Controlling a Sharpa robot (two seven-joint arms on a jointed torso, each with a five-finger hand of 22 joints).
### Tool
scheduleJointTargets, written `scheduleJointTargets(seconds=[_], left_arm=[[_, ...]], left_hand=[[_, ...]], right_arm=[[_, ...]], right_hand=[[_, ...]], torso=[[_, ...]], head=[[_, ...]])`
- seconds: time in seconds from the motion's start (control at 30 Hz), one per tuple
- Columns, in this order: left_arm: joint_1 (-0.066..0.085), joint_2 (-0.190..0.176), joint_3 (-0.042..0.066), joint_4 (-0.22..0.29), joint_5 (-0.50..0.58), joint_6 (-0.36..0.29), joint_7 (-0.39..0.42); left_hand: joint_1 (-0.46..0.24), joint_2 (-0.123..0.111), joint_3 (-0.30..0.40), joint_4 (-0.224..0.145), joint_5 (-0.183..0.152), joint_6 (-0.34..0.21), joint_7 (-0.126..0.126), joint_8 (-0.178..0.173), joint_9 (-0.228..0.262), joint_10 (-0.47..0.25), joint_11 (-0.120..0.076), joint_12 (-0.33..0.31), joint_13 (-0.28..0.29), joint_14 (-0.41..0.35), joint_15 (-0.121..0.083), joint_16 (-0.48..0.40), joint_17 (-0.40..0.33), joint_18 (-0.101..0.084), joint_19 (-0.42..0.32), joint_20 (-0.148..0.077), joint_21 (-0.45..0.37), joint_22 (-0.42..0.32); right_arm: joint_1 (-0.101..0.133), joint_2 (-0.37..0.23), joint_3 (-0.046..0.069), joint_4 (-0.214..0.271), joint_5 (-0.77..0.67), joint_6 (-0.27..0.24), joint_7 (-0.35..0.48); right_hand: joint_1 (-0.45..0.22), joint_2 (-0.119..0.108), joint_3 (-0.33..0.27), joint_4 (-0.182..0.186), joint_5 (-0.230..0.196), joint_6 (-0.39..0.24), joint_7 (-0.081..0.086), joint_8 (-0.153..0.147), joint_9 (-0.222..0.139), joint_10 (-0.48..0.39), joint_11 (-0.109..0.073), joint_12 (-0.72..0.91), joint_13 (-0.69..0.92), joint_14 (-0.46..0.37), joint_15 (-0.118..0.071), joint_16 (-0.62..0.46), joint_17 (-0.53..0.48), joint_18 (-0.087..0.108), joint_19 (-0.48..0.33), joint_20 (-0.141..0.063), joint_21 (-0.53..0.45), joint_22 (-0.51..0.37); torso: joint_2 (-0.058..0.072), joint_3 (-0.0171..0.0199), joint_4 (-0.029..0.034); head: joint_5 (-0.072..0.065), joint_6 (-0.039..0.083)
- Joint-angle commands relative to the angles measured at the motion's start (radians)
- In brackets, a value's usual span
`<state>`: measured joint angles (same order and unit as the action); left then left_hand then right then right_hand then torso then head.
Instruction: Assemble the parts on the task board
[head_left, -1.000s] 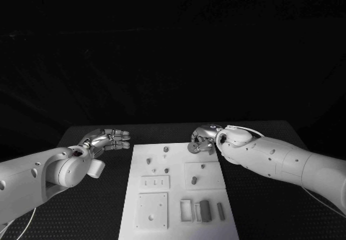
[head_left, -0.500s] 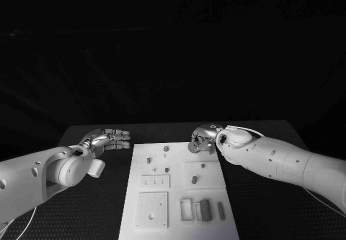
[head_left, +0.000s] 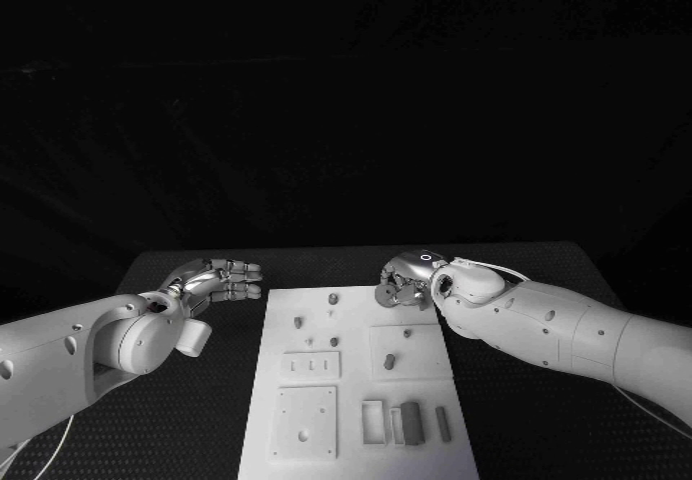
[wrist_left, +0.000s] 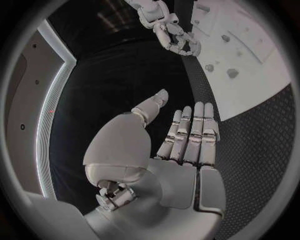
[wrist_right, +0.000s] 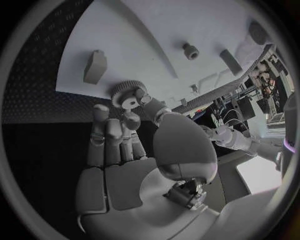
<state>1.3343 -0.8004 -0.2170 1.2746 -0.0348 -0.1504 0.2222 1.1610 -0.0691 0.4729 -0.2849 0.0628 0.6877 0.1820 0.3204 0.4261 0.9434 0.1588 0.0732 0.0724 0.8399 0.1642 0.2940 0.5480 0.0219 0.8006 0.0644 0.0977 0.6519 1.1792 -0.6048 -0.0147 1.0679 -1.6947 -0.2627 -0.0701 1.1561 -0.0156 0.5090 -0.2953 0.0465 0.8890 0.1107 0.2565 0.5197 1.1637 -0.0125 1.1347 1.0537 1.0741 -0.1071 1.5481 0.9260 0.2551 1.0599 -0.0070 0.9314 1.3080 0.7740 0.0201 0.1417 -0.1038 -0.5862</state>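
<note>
The flat white rectangular task board (head_left: 361, 375) lies mid-table on the black woven-textured table (head_left: 188, 420), carrying small grey pegs and raised square plates. At its far right corner the silver right hand (head_left: 407, 281) pinches a small toothed grey gear (head_left: 387, 294). The left hand (head_left: 216, 279) hovers off the far left corner.

Left wrist view: the left hand's fingers (wrist_left: 190, 135) are straight, side by side, holding nothing.

Right wrist view: the gear (wrist_right: 128, 92), ridged round its rim, sits clamped in the fingertips (wrist_right: 142, 98) over the board's edge.
</note>
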Motion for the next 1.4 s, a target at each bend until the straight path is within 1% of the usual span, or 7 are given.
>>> scheduleJointTargets(seconds=[0.03,0.13,0.33,0.53,0.7,1.1,1.4], left_arm=[[0.000,0.000,0.001,0.003,-0.003,0.011,0.006],[0.000,-0.002,0.001,0.004,-0.003,0.010,0.005],[0.001,-0.001,0.001,0.006,-0.003,0.004,0.006],[0.001,0.000,0.001,0.006,-0.003,0.005,0.007],[0.001,0.001,0.001,0.006,-0.003,0.005,0.007],[0.001,0.003,0.001,0.006,-0.003,0.009,0.006],[0.001,0.004,0.001,0.005,-0.003,0.010,0.006]], left_hand=[[-0.009,0.002,-0.004,-0.002,-0.006,0.000,0.004,-0.005,-0.002,-0.001,0.006,-0.006,-0.002,-0.005,0.005,-0.006,0.001,0.000,0.005,0.003,-0.005,0.001],[-0.009,0.002,-0.004,-0.002,-0.006,-0.001,0.004,-0.005,-0.002,-0.001,0.006,-0.006,-0.002,-0.005,0.006,-0.006,0.002,0.000,0.005,0.003,-0.006,0.001],[-0.009,0.001,-0.004,-0.002,-0.006,-0.001,0.004,-0.005,-0.002,-0.001,0.006,-0.006,-0.002,-0.005,0.006,-0.006,0.002,0.000,0.004,0.003,-0.006,0.001],[-0.009,0.001,-0.004,-0.002,-0.006,-0.001,0.004,-0.006,-0.002,-0.002,0.007,-0.006,-0.002,-0.005,0.006,-0.006,0.002,0.000,0.004,0.003,-0.006,0.002],[-0.009,0.000,-0.004,-0.002,-0.006,-0.002,0.004,-0.006,-0.002,-0.002,0.007,-0.006,-0.002,-0.005,0.006,-0.007,0.002,0.000,0.004,0.004,-0.006,0.002],[-0.010,0.000,-0.004,-0.002,-0.006,-0.002,0.004,-0.006,-0.002,-0.003,0.007,-0.006,-0.002,-0.005,0.006,-0.007,0.002,0.000,0.004,0.004,-0.007,0.002],[-0.010,-0.001,-0.004,-0.003,-0.006,-0.002,0.004,-0.006,-0.002,-0.003,0.007,-0.006,-0.002,-0.006,0.006,-0.008,0.002,0.000,0.004,0.004,-0.008,0.002]], right_arm=[[0.003,-0.013,0.009,0.049,-0.037,-0.019,-0.038],[0.006,-0.019,0.016,0.093,-0.046,-0.025,-0.046],[0.011,-0.016,0.017,0.154,-0.089,-0.042,-0.067],[0.014,0.011,0.016,0.187,-0.107,-0.026,-0.073],[0.014,0.042,-0.002,0.185,-0.133,-0.028,-0.079],[0.012,0.120,-0.040,0.139,-0.154,-0.013,-0.090],[0.005,0.154,-0.050,0.116,-0.183,-0.022,-0.102]], right_hand=[[0.000,0.005,-0.004,0.001,0.002,0.120,-0.011,0.044,0.026,0.008,0.001,0.001,-0.001,0.006,-0.005,0.007,0.001,0.007,0.008,-0.001,0.006,0.016],[0.000,0.004,-0.004,0.001,0.002,0.120,-0.011,0.044,0.026,0.008,0.001,0.001,-0.001,0.007,-0.005,0.007,0.002,0.007,0.008,-0.001,0.007,0.016],[-0.001,0.004,-0.004,0.001,0.002,0.121,-0.012,0.044,0.026,0.010,0.000,0.001,-0.002,0.009,-0.006,0.007,0.003,0.007,0.009,-0.001,0.007,0.016],[-0.001,0.002,-0.005,0.001,0.002,0.122,-0.012,0.044,0.026,0.011,0.000,0.000,-0.002,0.011,-0.006,0.007,0.003,0.007,0.010,-0.002,0.008,0.016],[-0.001,0.002,-0.005,0.001,0.002,0.122,-0.012,0.044,0.026,0.012,0.000,0.000,-0.003,0.012,-0.007,0.007,0.003,0.007,0.011,-0.002,0.008,0.016],[-0.001,0.003,-0.004,0.001,0.002,0.122,-0.013,0.043,0.025,0.013,-0.001,-0.001,-0.003,0.012,-0.007,0.006,0.001,0.007,0.012,-0.003,0.008,0.015],[-0.001,0.003,-0.004,0.001,0.002,0.121,-0.013,0.042,0.025,0.014,-0.001,-0.002,-0.004,0.014,-0.008,0.006,0.002,0.007,0.012,-0.004,0.008,0.015]], torso=[[0.000,-0.0001,0.0005],[0.000,0.0007,0.0002],[-0.001,0.0005,0.0001],[-0.001,0.0007,0.0004],[0.000,0.0000,-0.0007],[-0.001,-0.0013,0.0036],[0.000,-0.0013,0.0020]], head=[[0.002,-0.001],[0.003,-0.002],[0.007,-0.001],[0.008,-0.001],[0.010,-0.001],[0.011,-0.006],[0.014,-0.008]])
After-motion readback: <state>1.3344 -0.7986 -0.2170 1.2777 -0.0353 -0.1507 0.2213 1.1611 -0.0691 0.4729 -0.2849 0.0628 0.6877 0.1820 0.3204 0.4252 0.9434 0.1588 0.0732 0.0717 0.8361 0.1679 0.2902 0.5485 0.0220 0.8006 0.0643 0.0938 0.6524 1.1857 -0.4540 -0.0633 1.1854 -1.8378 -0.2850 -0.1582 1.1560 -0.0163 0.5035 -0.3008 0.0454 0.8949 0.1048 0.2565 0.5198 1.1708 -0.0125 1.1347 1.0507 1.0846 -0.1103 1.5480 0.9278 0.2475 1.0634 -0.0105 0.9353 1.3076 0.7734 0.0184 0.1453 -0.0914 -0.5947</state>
